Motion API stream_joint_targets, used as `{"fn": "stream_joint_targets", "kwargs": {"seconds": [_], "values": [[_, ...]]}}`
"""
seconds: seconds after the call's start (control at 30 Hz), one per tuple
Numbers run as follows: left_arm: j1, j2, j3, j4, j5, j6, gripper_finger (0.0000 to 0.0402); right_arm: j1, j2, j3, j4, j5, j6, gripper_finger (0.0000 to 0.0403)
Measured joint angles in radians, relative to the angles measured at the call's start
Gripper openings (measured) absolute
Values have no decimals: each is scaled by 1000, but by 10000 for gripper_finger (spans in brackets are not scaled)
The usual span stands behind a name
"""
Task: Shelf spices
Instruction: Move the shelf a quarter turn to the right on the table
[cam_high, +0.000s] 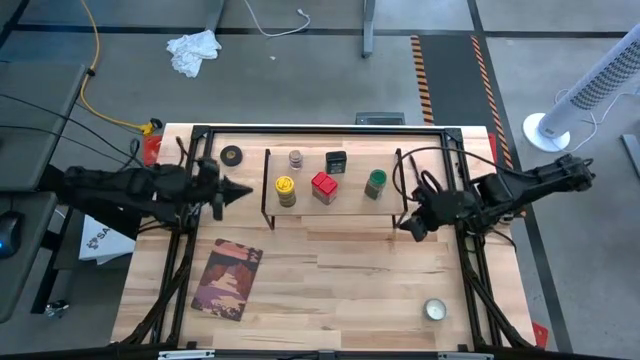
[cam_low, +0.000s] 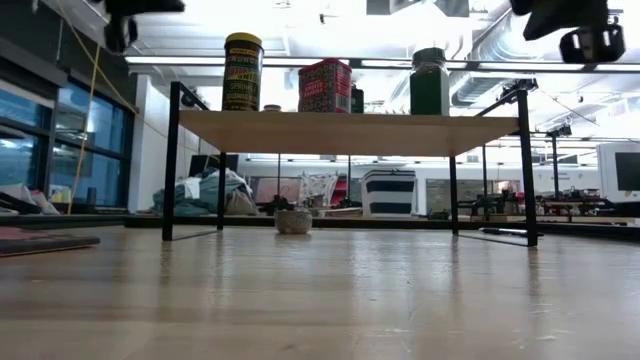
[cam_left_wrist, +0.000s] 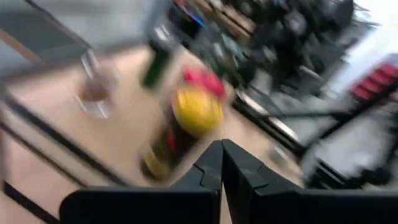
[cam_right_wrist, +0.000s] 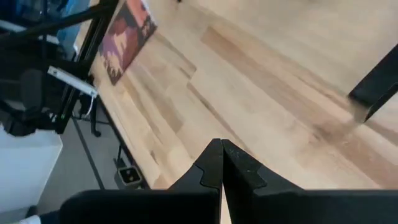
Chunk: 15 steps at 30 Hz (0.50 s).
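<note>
5 spices (cam_high: 324, 186) top shelf (cam_high: 350, 205); smallest seemingly blurred.

The high view looks straight down on the whole light-wood table (cam_high: 350, 270). The low view faces level across it toward twelve o'clock, sharing the light-wood black-legged shelf (cam_low: 350, 131). Wrist cameras sit close behind their fingers.

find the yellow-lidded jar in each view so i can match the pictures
High view: yellow-lidded jar at the left end of the shelf, beside the red-topped container.
Low view: leftmost on the shelf board, tall dark jar.
Left wrist view: centre, blurred, just beyond the shut left claw.
Right wrist view: not in it; only table and a patterned book.
Shared landmark: the red-topped container next to it, seen in the high, low and left wrist views.
</note>
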Motion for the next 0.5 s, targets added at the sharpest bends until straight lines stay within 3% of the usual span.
{"fn": "stream_joint_targets", "kwargs": {"seconds": [0.13,0.23,0.33,0.5], "values": [[59,86,160,-87,-170,111,0,45,5,0,-28,36,39,0],[148,139,227,-180,-195,153,0,78,31,-9,-82,121,103,0],[269,181,242,-239,-111,153,0,98,50,-49,-71,210,167,0],[490,283,242,-274,94,187,0,106,56,-126,11,244,210,0]]}}
